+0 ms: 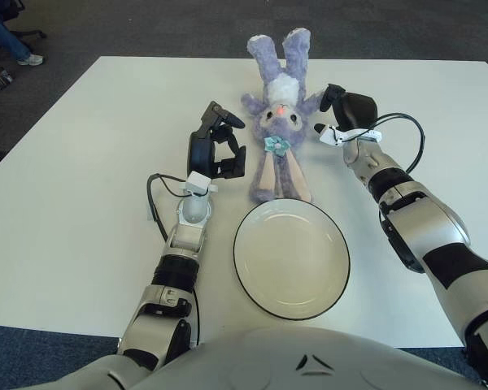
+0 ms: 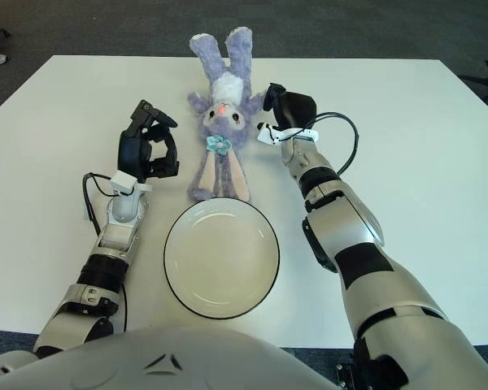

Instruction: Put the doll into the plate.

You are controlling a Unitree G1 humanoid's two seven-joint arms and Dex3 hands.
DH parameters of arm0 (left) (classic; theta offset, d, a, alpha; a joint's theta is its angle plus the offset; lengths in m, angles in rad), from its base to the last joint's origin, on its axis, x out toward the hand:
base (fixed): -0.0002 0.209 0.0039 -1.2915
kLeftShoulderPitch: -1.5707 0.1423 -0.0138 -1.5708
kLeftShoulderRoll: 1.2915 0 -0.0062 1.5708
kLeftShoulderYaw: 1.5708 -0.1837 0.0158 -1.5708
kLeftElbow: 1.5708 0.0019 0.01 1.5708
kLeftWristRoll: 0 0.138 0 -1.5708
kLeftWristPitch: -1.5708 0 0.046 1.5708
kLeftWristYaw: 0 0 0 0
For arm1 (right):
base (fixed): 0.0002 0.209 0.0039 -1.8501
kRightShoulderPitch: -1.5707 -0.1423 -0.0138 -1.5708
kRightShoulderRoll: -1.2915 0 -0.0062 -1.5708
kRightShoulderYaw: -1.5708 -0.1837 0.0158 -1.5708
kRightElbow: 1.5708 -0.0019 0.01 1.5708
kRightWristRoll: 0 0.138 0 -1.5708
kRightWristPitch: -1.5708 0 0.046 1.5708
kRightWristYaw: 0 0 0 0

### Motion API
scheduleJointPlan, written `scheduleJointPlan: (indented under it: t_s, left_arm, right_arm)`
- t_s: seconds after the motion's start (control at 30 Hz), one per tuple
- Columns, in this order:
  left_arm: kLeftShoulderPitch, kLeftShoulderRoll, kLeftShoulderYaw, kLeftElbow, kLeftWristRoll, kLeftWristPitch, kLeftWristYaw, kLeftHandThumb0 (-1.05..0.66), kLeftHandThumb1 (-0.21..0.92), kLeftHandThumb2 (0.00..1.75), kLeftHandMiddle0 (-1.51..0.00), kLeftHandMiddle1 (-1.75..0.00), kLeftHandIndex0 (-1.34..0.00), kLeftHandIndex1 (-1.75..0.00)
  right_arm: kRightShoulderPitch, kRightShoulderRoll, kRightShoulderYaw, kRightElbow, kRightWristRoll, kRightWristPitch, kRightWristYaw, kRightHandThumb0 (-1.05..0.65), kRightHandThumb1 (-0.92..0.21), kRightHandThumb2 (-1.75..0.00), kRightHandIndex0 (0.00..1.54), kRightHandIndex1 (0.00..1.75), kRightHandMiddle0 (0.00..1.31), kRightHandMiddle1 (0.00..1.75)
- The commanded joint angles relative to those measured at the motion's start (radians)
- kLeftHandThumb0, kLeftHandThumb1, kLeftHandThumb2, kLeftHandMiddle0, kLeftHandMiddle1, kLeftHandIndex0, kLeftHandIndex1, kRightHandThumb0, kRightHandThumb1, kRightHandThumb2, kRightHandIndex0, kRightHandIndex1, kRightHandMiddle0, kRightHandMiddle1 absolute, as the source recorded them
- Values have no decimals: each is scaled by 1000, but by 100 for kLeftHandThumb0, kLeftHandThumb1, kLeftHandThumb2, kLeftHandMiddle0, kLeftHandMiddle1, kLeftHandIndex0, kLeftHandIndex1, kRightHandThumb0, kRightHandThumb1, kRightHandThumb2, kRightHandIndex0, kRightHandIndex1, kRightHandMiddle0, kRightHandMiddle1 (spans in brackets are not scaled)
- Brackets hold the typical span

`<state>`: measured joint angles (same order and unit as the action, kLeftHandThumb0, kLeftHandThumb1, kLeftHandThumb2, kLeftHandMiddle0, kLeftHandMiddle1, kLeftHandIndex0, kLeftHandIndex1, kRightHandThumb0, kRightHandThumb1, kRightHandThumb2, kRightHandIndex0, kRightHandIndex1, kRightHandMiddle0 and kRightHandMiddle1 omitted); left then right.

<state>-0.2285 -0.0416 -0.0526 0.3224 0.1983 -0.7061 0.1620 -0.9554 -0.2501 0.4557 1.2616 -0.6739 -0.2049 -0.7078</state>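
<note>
Doll, a purple plush rabbit [image 1: 280,122] with a white belly patch, pale long ears and a small teal bow on its head, lies flat on its back on the white table [image 1: 81,187], feet pointing away from the robot and ears trailing toward it. Ear tips end just beside the far rim of the round white plate with a thin dark edge [image 1: 291,257], touching or nearly so; cannot tell which. Plate holds nothing, so the task is not yet done. Left hand [image 1: 215,146] shows upright just beside the doll's left flank, black fingers [image 1: 228,122] partly curled but apart, nothing between them; a clear gap of table separates it from the plush. Right hand [image 1: 347,110] sits close against the opposite side, near the doll's outstretched arm; the fingers are loosely bent around empty space, and contact with the plush cannot be confirmed from either eye. Placement reads as a bracketing stance: one hand on each side of a soft, floppy body, likely so the two can close inward and lift it together, since a single pinch would let the limbs droop. Judged stage: pre-grasp. Likely next need is for both hands to press in at the torso, then carry the doll a short way toward the robot over the plate. Risk: ears dragging on the rim and shifting the plate.
</note>
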Motion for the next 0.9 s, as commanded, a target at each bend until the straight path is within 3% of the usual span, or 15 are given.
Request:
scheduleJointPlan:
  t_s: [0.0,0.03,0.07,0.13,0.23,0.43,0.87]
  left_arm:
    - [128,5,-4,68,-9,13,-3,-43,49,109,-104,-175,-47,-175]
    - [128,6,-4,68,-9,13,-4,-43,50,109,-104,-175,-47,-175]
    - [128,6,-4,68,-9,13,-4,-43,50,109,-104,-175,-47,-175]
    - [127,7,-4,70,-10,12,-5,-43,50,109,-104,-175,-47,-175]
    - [123,9,-4,76,-11,9,-6,-43,50,109,-104,-175,-47,-175]
    - [119,11,-3,81,-12,10,-7,-42,50,108,-104,-175,-47,-175]
    - [110,17,-5,92,-15,4,-10,-42,50,109,-103,-175,-47,-175]
  right_arm:
    - [1,-4,18,-1,-24,30,-27,12,-62,-74,57,151,36,144]
    - [-2,-3,26,1,-33,45,-31,21,-73,-56,53,149,28,139]
    - [-3,-3,32,2,-40,55,-33,13,-65,-63,48,140,26,135]
    - [-6,-2,41,3,-50,74,-40,-8,-36,-97,37,115,17,128]
    - [-13,1,60,4,-69,112,-57,-20,-21,-113,28,99,10,124]
    - [-23,1,75,-15,-86,159,-66,-28,-13,-119,18,84,1,119]
    - [-45,8,59,-50,-56,210,-15,-29,-10,-118,13,77,0,102]
